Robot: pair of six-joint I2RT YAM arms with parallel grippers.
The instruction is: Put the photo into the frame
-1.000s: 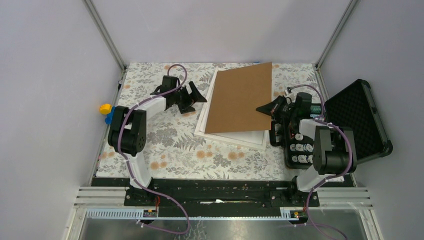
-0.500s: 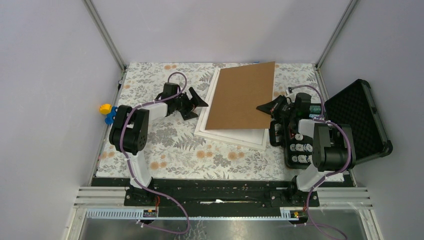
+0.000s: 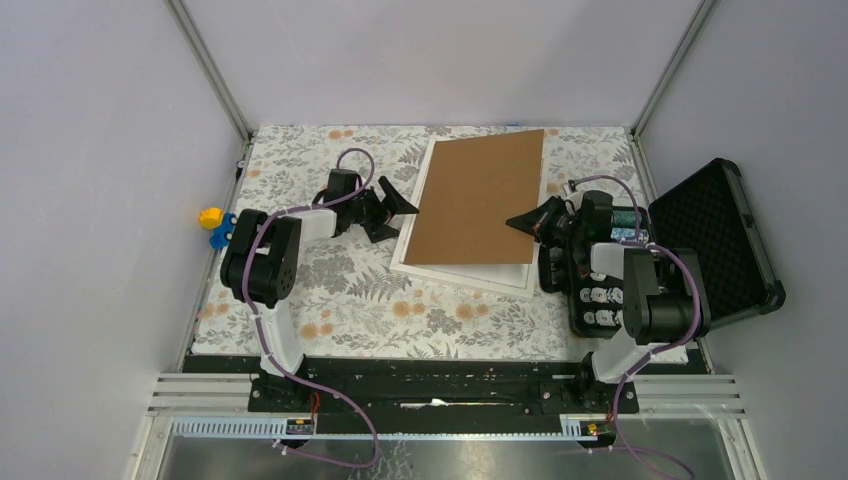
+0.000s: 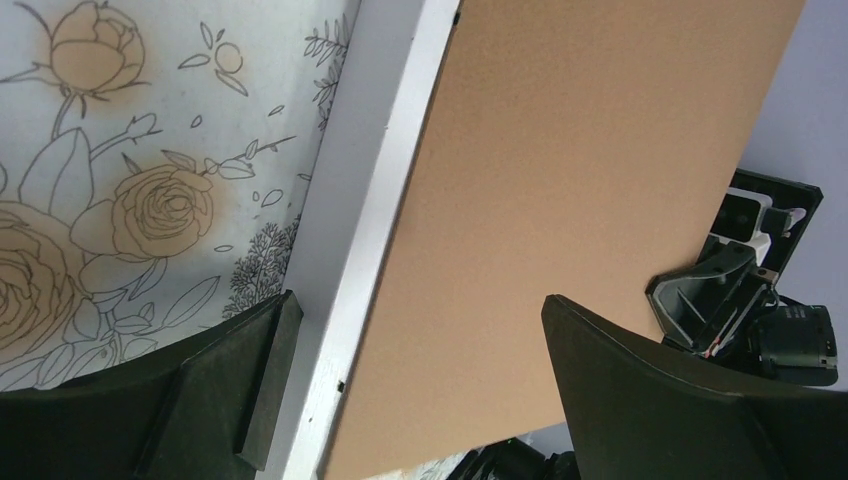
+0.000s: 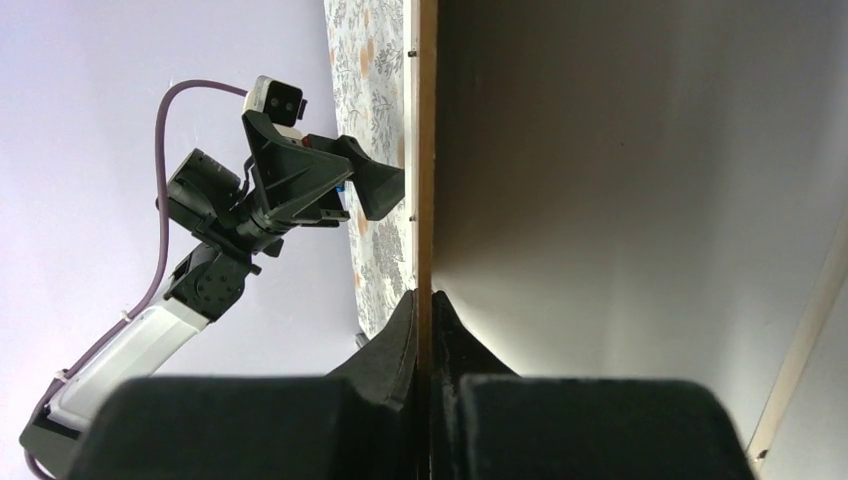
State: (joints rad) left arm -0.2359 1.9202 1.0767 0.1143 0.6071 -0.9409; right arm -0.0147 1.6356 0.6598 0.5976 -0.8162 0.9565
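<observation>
A brown backing board (image 3: 475,200) lies tilted over the white frame (image 3: 465,272), whose white edge shows along the near and left sides. My right gripper (image 3: 522,221) is shut on the board's right edge, and the right wrist view shows the thin board edge (image 5: 426,150) pinched between the fingers (image 5: 425,295). My left gripper (image 3: 392,212) stands open at the frame's left edge. In its wrist view the frame rim (image 4: 375,200) and the board (image 4: 590,180) lie between the spread fingers (image 4: 418,305), which touch nothing. The photo is hidden.
An open black case (image 3: 715,240) sits at the right, with a black tray of small round white items (image 3: 600,300) under the right arm. A yellow and blue toy (image 3: 212,222) lies beyond the left edge of the floral cloth (image 3: 330,290).
The left gripper has moved down at the frame's left edge. The right gripper has shifted the board slightly left, still gripping it.
</observation>
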